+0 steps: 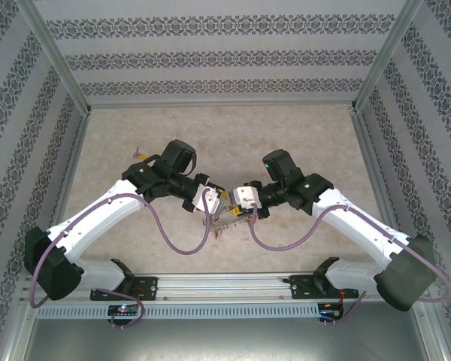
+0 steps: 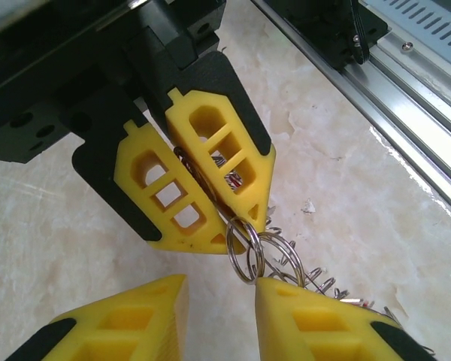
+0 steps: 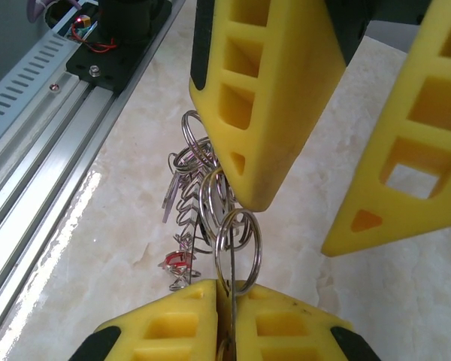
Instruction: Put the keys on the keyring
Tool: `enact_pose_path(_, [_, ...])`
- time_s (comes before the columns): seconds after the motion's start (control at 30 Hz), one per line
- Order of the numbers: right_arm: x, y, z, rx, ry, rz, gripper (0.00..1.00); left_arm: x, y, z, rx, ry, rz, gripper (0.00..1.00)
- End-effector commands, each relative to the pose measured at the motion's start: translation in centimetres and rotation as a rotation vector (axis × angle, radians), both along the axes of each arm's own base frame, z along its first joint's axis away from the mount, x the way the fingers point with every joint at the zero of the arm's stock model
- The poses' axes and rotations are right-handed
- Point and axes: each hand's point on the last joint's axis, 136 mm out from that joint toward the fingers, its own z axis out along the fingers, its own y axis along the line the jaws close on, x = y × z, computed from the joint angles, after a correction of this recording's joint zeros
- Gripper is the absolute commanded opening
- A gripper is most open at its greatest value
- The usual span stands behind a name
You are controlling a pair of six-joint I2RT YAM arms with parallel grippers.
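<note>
At table centre, left: left yellow-fingered gripper (image 2: 220, 282) released, jaws parted, pinching nothing | middle: grey looped-wire metal keyring (image 3: 239, 237) just beside one left finger, small silver keys (image 3: 173, 197) and red plastic tag (image 3: 177, 259) bunched below over beige marble tabletop (image 3: 120, 226) | right: right yellow-fingered gripper (image 3: 227, 292) clenched on keyring's wire.

Robotics lab test cell, boxed in with wallpaper.
Two white robot arms (image 1: 98, 214) stand bolted to a slotted aluminium rail (image 1: 233, 310) along the near edge of a marble-look desk (image 1: 233, 128). Bare aluminium posts (image 1: 56, 56) frame patterned wallpaper panels (image 1: 225, 60) that close off the desk's far and side edges, more like a staged rig than a lived-in room.
</note>
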Motion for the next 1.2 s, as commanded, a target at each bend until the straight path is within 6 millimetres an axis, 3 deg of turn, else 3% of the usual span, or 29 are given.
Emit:
enact_pose_path(0.0, [-0.2, 1.1, 2.8, 0.082, -0.053, 0.052, 0.0, -0.9, -1.0, 0.4, -0.026, 0.018, -0.049, 0.28])
enact_pose_path(0.47, [-0.6, 1.2, 3.2, 0.099, -0.062, 0.061, 0.0, -1.4, -1.9, -0.8, -0.004, 0.023, -0.09, 0.28])
enact_pose_path(0.77, [-0.9, 0.9, 2.6, 0.095, -0.055, 0.055, 0.0, -0.7, -2.4, 1.0, -0.071, -0.017, -0.056, 0.23])
enact_pose_path(1.17, [-1.0, 0.8, 2.4, 0.091, -0.047, 0.053, 0.0, -0.6, -3.0, 1.6, -0.123, -0.003, -0.06, 0.24])
